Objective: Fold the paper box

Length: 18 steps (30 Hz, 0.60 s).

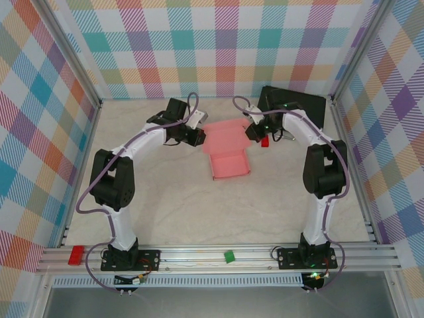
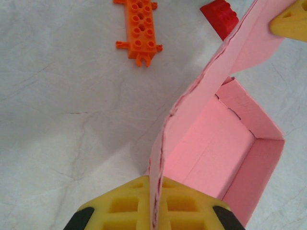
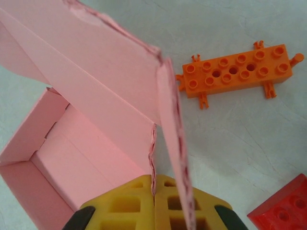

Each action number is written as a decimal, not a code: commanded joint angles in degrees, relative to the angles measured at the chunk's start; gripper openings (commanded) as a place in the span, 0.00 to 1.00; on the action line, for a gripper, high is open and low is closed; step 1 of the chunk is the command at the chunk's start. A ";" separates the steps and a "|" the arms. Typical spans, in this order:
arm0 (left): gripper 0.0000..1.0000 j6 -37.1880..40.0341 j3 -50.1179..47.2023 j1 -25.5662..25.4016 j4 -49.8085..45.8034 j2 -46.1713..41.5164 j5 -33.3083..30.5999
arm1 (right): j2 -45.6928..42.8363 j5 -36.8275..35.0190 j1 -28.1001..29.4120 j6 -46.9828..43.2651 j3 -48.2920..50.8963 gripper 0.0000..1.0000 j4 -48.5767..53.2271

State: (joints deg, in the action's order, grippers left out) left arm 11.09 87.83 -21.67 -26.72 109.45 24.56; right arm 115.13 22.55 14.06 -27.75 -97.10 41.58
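A light-pink paper box (image 1: 228, 159) of thin card sits near the middle of the table (image 1: 199, 212), partly folded. Its nearer half forms a shallow, open rectangular tray with upright side walls, resting flat on the surface. From the tray's far side a broad lid panel rises off the table at a tilt, its outer edge ragged. The inside is plain pink with faint crease lines.

The paper box (image 1: 228, 162) sits mid-width on the table (image 1: 165, 205), nearer the far edge, its tray before its raised flap. The left gripper (image 2: 156, 201) pinches the flap's left end, the right gripper (image 3: 154, 201) its right end. Behind the flap lies the toy (image 2: 139, 29). The small block (image 1: 264, 141) lies just right of the box, and the case (image 1: 295, 106) stands in the far right corner.
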 commanded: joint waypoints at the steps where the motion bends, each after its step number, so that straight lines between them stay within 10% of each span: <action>1: 0.00 -1.45 2.57 -0.30 2.27 1.07 -2.76 | -2.01 -3.83 1.61 6.43 1.25 0.07 -1.59; 18: 0.00 -4.49 5.24 -0.82 8.00 3.25 -8.94 | -6.75 -21.21 6.69 21.51 8.77 0.07 -14.57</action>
State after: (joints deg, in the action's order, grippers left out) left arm 7.70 90.74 -21.89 -22.20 112.79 17.43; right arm 110.83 5.69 19.99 -9.93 -89.86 29.19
